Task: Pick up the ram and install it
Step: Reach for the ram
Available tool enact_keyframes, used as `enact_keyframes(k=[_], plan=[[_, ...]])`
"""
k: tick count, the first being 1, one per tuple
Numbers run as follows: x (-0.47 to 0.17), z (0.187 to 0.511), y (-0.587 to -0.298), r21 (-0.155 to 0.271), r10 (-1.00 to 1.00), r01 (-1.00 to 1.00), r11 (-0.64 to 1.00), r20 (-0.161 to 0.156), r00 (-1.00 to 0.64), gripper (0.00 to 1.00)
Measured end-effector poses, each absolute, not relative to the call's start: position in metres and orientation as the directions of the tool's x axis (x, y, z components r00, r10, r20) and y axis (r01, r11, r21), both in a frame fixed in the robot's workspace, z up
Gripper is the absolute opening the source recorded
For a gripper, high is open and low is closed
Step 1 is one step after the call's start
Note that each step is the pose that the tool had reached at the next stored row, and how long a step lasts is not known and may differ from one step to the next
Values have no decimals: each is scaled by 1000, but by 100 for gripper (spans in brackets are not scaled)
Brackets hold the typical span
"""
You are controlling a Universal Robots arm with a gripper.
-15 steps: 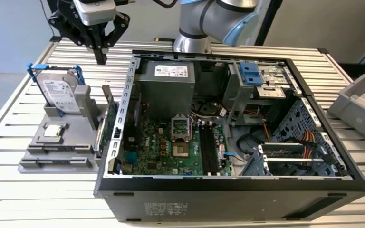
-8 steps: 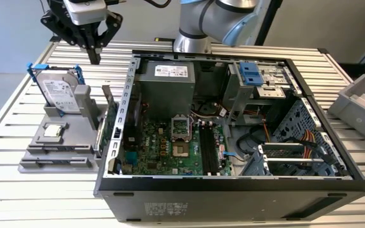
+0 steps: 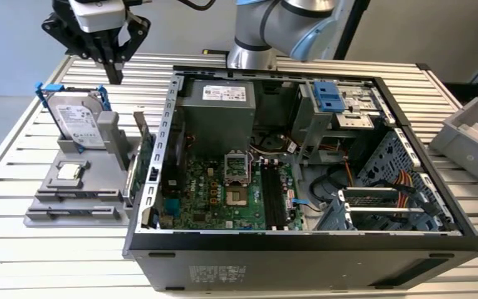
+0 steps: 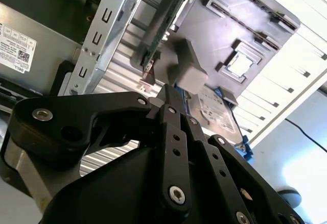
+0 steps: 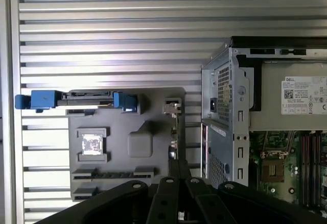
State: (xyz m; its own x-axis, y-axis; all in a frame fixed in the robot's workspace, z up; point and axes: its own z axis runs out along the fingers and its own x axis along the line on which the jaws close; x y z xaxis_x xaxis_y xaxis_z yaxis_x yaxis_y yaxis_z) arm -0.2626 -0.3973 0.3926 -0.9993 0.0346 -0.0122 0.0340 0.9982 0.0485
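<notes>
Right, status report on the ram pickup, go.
Gripper shut, empty, high by the gray fixture. Ram not in grip; cannot place it. Hard drive and green card upright on the fixture.

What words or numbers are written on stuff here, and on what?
The power supply label: "DELL", other print too small to read.
The hard drive label: "Seagate", the rest blurred, unreadable.
The computer case sticker: too small to read.
Nothing else can be quoted for sure.

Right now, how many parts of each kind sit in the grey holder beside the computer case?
Hard drive: 1
Processor chip: 1
Green expansion card: 1
Total: 3, leaving out the holder's two long slots, too dark to judge.
</notes>
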Motion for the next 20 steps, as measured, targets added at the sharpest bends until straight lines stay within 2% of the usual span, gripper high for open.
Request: enact_keyframes(k=[20], plan=[[-292,393,-397,48,35,34,998,-12,-999,0]])
